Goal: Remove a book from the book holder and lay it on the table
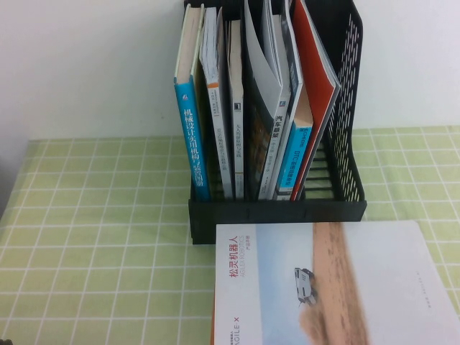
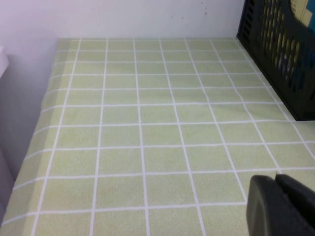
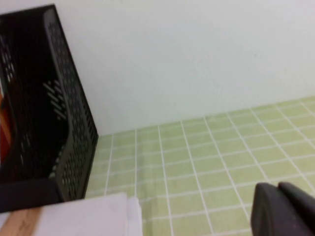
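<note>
The book (image 1: 338, 284) already lies flat on the surface (image 1: 93, 237), just in front of the holder (image 1: 277, 212), cover up. The left claw (image 2: 280, 206) hangs low over bare cloth beside the holder; the right claw (image 3: 283, 209) hovers near the book's corner. Both are pressed together. From here I'd just pull both arms back gently, without nudging the book.
</note>
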`<state>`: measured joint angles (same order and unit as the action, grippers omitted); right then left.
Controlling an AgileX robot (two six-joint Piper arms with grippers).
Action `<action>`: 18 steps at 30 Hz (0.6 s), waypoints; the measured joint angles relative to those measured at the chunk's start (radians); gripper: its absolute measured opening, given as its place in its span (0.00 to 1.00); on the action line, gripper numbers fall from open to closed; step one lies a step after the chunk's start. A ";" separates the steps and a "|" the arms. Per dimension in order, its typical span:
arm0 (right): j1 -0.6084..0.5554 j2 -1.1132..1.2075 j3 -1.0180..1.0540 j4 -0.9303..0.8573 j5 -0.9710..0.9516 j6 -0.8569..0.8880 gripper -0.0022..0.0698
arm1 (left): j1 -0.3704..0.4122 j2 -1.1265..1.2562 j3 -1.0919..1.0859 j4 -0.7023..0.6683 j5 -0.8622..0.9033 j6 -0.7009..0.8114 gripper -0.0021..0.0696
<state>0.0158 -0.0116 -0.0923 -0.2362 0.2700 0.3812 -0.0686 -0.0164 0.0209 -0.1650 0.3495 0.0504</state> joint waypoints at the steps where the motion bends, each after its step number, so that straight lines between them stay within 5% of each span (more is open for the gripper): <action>1: 0.000 0.000 0.018 0.007 0.000 -0.011 0.03 | 0.000 0.000 0.000 0.000 0.000 0.000 0.03; 8: 0.002 0.000 0.119 0.068 0.020 -0.072 0.03 | 0.000 0.000 0.000 0.000 0.000 0.000 0.03; 15: 0.002 0.000 0.121 0.411 0.085 -0.659 0.03 | 0.000 0.000 0.000 0.000 0.000 0.000 0.03; 18: 0.002 0.000 0.121 0.469 0.100 -0.757 0.03 | 0.000 0.000 0.000 0.000 0.000 0.000 0.03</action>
<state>0.0176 -0.0116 0.0287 0.2325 0.3704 -0.3759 -0.0686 -0.0164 0.0209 -0.1650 0.3495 0.0504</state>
